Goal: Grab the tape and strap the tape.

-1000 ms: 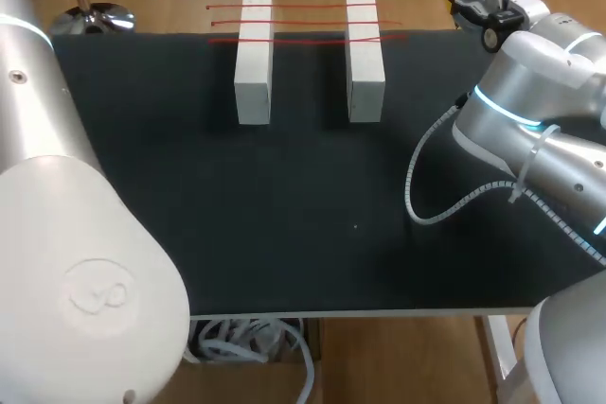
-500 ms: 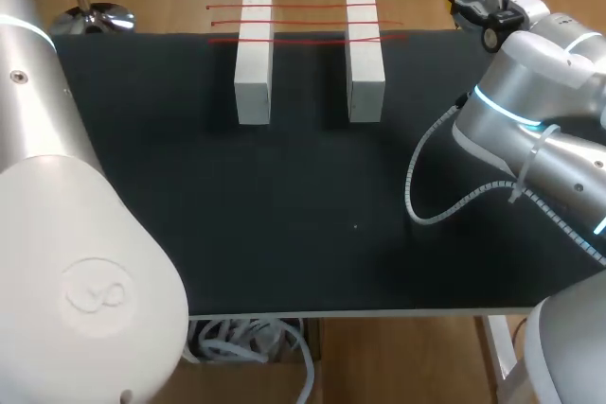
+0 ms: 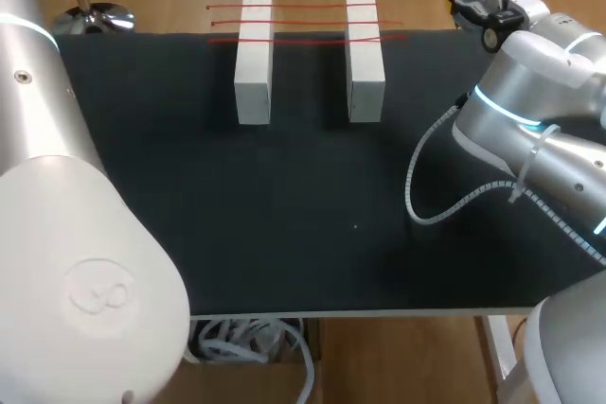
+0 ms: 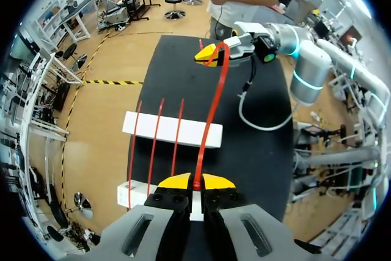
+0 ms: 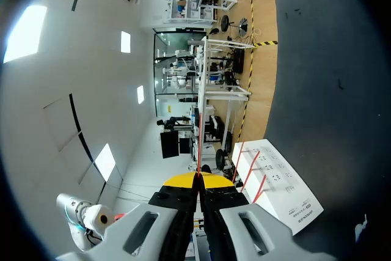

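Observation:
A long red tape strip (image 4: 211, 105) hangs in the air above the table, stretched between my two grippers. In the left wrist view my left gripper (image 4: 195, 183) is shut on one end, and my right gripper (image 4: 214, 54) holds the far end over the black table. The right wrist view shows my right gripper (image 5: 198, 180) shut on the thin red tape (image 5: 197, 164). Two white blocks (image 3: 254, 59) (image 3: 365, 56) stand side by side at the table's back. Three red tape strips (image 3: 303, 24) lie across both. Only my right gripper shows in the head view.
The black table top (image 3: 284, 215) spreads in front of the blocks. My left arm's large white link (image 3: 66, 234) fills the left of the head view. My right arm (image 3: 530, 130) with its coiled cable stands over the table's right edge.

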Tool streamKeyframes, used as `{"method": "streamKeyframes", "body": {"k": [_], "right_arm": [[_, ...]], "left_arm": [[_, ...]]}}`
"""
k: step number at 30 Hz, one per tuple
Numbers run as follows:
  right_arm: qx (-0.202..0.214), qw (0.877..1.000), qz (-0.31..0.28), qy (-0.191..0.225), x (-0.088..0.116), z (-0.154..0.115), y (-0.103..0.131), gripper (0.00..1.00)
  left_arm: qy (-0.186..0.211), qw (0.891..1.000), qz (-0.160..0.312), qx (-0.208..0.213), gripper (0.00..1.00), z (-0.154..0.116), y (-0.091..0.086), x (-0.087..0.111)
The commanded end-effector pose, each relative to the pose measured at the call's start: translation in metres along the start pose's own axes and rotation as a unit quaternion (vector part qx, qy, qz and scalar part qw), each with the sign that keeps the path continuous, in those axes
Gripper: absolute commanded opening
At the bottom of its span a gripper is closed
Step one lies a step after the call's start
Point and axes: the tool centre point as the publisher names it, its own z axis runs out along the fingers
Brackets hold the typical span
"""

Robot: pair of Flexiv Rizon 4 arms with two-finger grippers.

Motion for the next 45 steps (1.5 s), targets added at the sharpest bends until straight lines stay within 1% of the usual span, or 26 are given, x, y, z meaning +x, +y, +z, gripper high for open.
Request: {"method": "streamKeyframes", "body": {"k": [1, 7, 9, 10, 11, 12, 13, 14, 15, 18, 19, 20, 21, 22, 24, 25, 26, 27, 28, 31, 32, 34, 36, 37, 45], "right_arm": [[0.000, 1.000, 0.000, -0.001, 0.000, 0.000, 0.000, 0.00], [0.000, 1.000, 0.000, -0.001, 0.000, 0.000, 0.000, 0.00], [0.003, 0.999, -0.040, -0.017, 0.000, 0.000, 0.002, 0.00], [-0.002, 0.996, -0.076, -0.038, 0.001, 0.000, 0.002, 0.00], [-0.001, 0.994, -0.099, -0.049, 0.001, 0.000, 0.003, 0.00], [-0.002, 0.989, -0.136, -0.058, 0.001, 0.000, 0.004, 0.00], [-0.006, 0.983, -0.168, -0.075, 0.002, 0.000, 0.005, 0.00], [-0.009, 0.980, -0.179, -0.083, 0.003, 0.000, 0.005, 0.00], [-0.022, 0.974, -0.202, -0.101, 0.003, -0.001, 0.008, 0.00], [-0.046, 0.960, -0.244, -0.129, 0.005, -0.002, 0.016, 0.00], [-0.051, 0.950, -0.271, -0.145, 0.005, -0.003, 0.019, 0.00], [-0.066, 0.944, -0.285, -0.155, 0.006, -0.004, 0.023, 0.00], [-0.070, 0.931, -0.317, -0.167, 0.006, -0.005, 0.026, 0.00], [-0.081, 0.921, -0.338, -0.176, 0.006, -0.005, 0.030, 0.00], [-0.096, 0.908, -0.363, -0.185, 0.009, -0.007, 0.036, 0.00], [-0.100, 0.907, -0.365, -0.186, 0.009, -0.007, 0.037, 0.00], [-0.112, 0.898, -0.378, -0.194, 0.010, -0.009, 0.041, 0.00], [-0.117, 0.898, -0.378, -0.192, 0.010, -0.009, 0.042, 0.00], [-0.123, 0.890, -0.393, -0.196, 0.010, -0.010, 0.043, 0.00], [-0.128, 0.884, -0.407, -0.192, 0.011, -0.011, 0.045, 0.00], [-0.128, 0.883, -0.409, -0.188, 0.012, -0.011, 0.044, 0.00], [-0.122, 0.878, -0.424, -0.187, 0.013, -0.011, 0.044, 0.00], [-0.113, 0.878, -0.426, -0.187, 0.013, -0.009, 0.042, 0.00], [-0.096, 0.884, -0.419, -0.183, 0.012, -0.008, 0.040, 0.00], [-0.096, 0.884, -0.419, -0.183, 0.012, -0.008, 0.040, 0.00]], "left_arm": [[0.001, 1.000, 0.000, -0.003, 0.00, -0.001, -0.002, -0.001], [0.001, 1.000, 0.000, -0.003, 0.00, -0.001, -0.002, -0.001], [0.001, 1.000, 0.000, -0.003, 0.00, -0.001, -0.002, -0.001], [0.001, 1.000, 0.000, -0.003, 0.00, -0.001, -0.002, -0.001], [0.001, 1.000, 0.000, -0.003, 0.00, -0.001, -0.002, -0.001], [0.001, 1.000, 0.000, -0.003, 0.00, -0.001, -0.002, -0.001], [0.001, 1.000, 0.000, -0.003, 0.00, -0.001, -0.002, -0.001], [0.001, 1.000, 0.000, -0.003, 0.00, -0.001, -0.002, -0.001], [0.001, 1.000, 0.000, -0.003, 0.00, -0.001, -0.002, -0.001], [0.001, 1.000, 0.000, -0.003, 0.00, -0.001, -0.002, -0.001], [0.001, 1.000, 0.000, -0.003, 0.00, -0.001, -0.002, -0.001], [0.001, 1.000, 0.000, -0.003, 0.00, -0.001, -0.002, -0.001], [0.001, 1.000, 0.000, -0.003, 0.00, -0.001, -0.002, -0.001], [0.001, 1.000, 0.000, -0.003, 0.00, -0.001, -0.002, -0.001], [0.001, 1.000, 0.000, -0.003, 0.00, -0.001, -0.002, -0.001], [0.001, 1.000, 0.000, -0.003, 0.00, -0.001, -0.002, -0.001], [0.001, 1.000, 0.000, -0.003, 0.00, -0.001, -0.002, -0.001], [0.001, 1.000, 0.000, -0.003, 0.00, -0.001, -0.002, -0.001], [0.001, 1.000, 0.000, -0.003, 0.00, -0.001, -0.002, -0.001], [0.001, 1.000, 0.000, -0.003, 0.00, -0.001, -0.002, -0.001], [0.001, 1.000, 0.000, -0.003, 0.00, -0.001, -0.002, -0.001], [0.001, 1.000, 0.000, -0.003, 0.00, -0.001, -0.002, -0.001], [0.001, 1.000, 0.000, -0.003, 0.00, -0.001, -0.002, -0.001], [0.001, 1.000, 0.000, -0.003, 0.00, -0.001, -0.002, -0.001], [0.001, 1.000, 0.000, -0.003, 0.00, -0.001, -0.002, -0.001]]}}
